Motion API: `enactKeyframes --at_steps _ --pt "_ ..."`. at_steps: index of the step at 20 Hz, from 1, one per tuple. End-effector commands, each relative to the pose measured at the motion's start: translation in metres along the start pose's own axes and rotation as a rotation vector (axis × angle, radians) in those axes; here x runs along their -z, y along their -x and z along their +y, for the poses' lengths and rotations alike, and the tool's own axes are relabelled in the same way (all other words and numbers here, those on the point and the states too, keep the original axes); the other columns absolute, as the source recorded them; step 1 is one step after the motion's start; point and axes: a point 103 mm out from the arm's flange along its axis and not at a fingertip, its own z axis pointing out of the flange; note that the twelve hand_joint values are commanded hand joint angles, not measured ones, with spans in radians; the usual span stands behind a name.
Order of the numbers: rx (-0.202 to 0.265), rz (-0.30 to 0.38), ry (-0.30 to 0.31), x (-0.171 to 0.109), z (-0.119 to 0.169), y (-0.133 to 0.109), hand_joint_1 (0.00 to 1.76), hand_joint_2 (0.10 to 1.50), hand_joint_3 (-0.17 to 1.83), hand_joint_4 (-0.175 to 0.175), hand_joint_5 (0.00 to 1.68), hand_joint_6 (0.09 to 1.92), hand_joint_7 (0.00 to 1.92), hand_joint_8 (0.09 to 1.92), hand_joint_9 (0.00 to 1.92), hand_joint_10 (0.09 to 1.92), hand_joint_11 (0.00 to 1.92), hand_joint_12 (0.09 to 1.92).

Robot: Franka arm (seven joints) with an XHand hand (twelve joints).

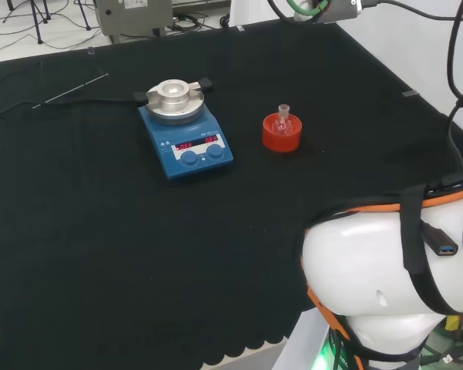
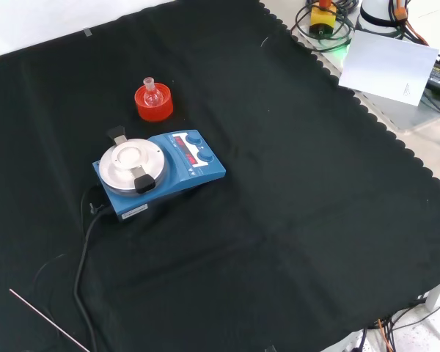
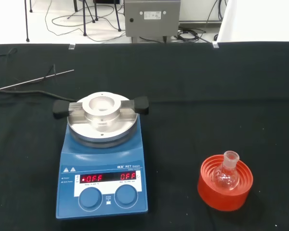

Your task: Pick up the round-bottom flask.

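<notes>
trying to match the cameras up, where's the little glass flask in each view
Head view: flask right of centre, upright in its red ring stand.
Front view: upper left, beyond the blue hotplate.
Wrist view: lower right, in the red stand.
Shared landmark: the blue hotplate, beside the flask in all three.

Head view: we note the arm's white link (image 1: 370,270) at lower right, rounded and glossy, with a small dimple on its shell. An orange trim line (image 1: 386,205) runs along the seam at its top edge and again lower down at the joint. Black straps (image 1: 413,254) cross the shell, and a black plug with a blue insert (image 1: 441,245) sits against it. Black cables (image 1: 452,116) rise along the right edge. We see green light (image 1: 328,356) beneath the link.
</notes>
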Motion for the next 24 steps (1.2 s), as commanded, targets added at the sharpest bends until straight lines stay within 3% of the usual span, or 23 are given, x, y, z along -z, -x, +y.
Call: enactKeyframes --at_steps 1,6,11,15,20,24 --pt "-0.042 0.022 -0.029 -0.029 0.031 0.022 0.06 1.26 0.30 -0.011 0.21 0.09 0.08 0.50 0.15 0.65 0.00 1.19" --pt "-0.071 0.061 -0.054 -0.061 0.072 0.048 0.09 1.25 0.29 -0.013 0.22 0.09 0.08 0.50 0.16 0.65 0.00 1.19" --pt "-0.100 0.134 -0.087 -0.111 0.125 0.078 0.11 1.24 0.28 -0.018 0.23 0.09 0.09 0.51 0.16 0.65 0.00 1.20" --pt "-0.124 0.132 -0.121 -0.141 0.157 0.097 0.13 1.24 0.28 -0.021 0.24 0.09 0.09 0.51 0.17 0.66 0.00 1.20" --pt "-0.157 0.114 -0.158 -0.179 0.181 0.116 0.14 1.23 0.27 -0.023 0.25 0.09 0.10 0.52 0.17 0.66 0.00 1.20" --pt "-0.180 0.152 -0.165 -0.202 0.190 0.125 0.25 1.17 0.25 -0.027 0.26 0.09 0.11 0.53 0.20 0.68 0.00 1.24"
